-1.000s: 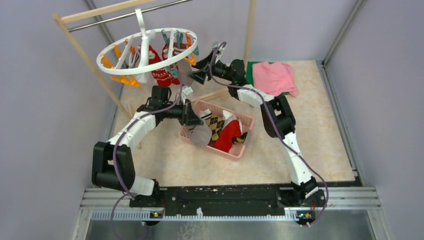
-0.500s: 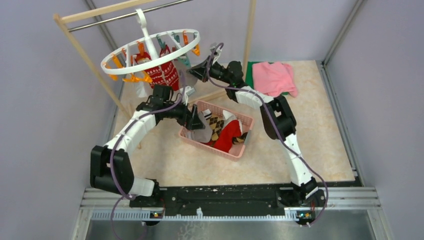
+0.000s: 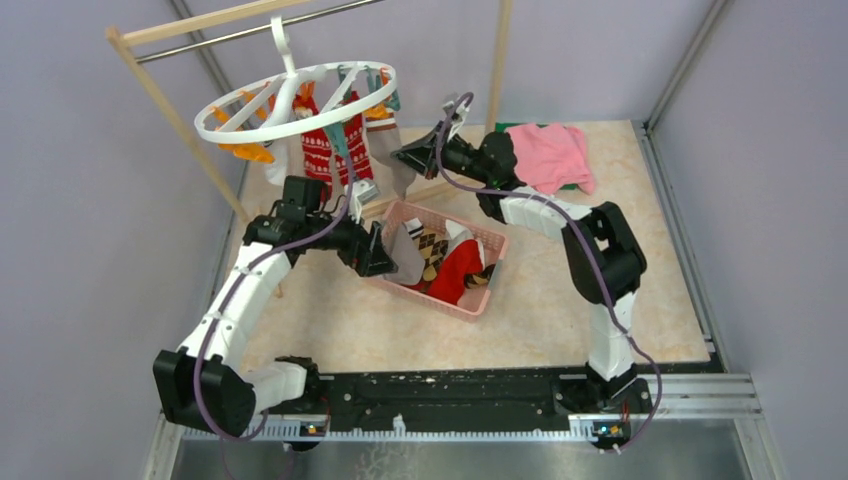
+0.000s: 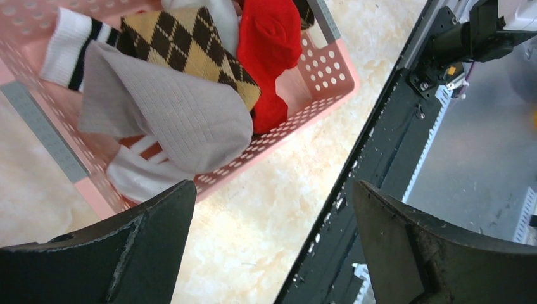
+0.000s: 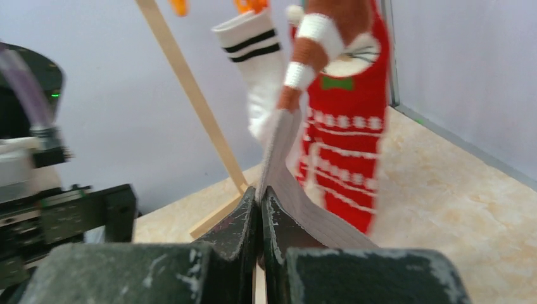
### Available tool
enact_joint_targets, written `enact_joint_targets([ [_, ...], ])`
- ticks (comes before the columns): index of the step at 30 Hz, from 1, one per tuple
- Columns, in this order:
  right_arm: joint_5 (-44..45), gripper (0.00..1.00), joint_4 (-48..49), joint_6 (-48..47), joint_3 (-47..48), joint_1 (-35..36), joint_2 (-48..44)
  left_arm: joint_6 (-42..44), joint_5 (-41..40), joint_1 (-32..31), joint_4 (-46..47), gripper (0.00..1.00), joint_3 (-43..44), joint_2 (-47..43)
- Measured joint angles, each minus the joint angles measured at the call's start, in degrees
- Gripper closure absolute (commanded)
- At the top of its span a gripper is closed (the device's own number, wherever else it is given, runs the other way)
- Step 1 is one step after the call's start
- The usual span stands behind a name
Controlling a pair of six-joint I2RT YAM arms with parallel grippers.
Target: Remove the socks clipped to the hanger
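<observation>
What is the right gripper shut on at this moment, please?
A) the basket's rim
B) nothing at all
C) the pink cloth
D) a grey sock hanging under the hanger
D: the right wrist view shows the right gripper shut on the grey sock, which hangs beside a red one.

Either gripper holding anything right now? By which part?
Right gripper pinches the grey sock with a brown-and-white striped cuff by an edge of its hanging fabric; left gripper open, empty.
</observation>
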Motion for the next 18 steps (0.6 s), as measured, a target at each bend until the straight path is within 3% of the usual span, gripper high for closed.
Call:
enact_joint_targets([
  [10, 2.1, 1.00, -5.5, -2.4, -12.9, 6.1, -14.6, -2.1, 0.0, 0.5, -0.5, 0.01, -2.4, -8.4],
  [18, 4.1, 1.00, -7.4, -0.9, -17.9, 11.7, -20.1, -3.5, -1.4, 0.6, 0.0, 0.01, -2.4, -11.1],
])
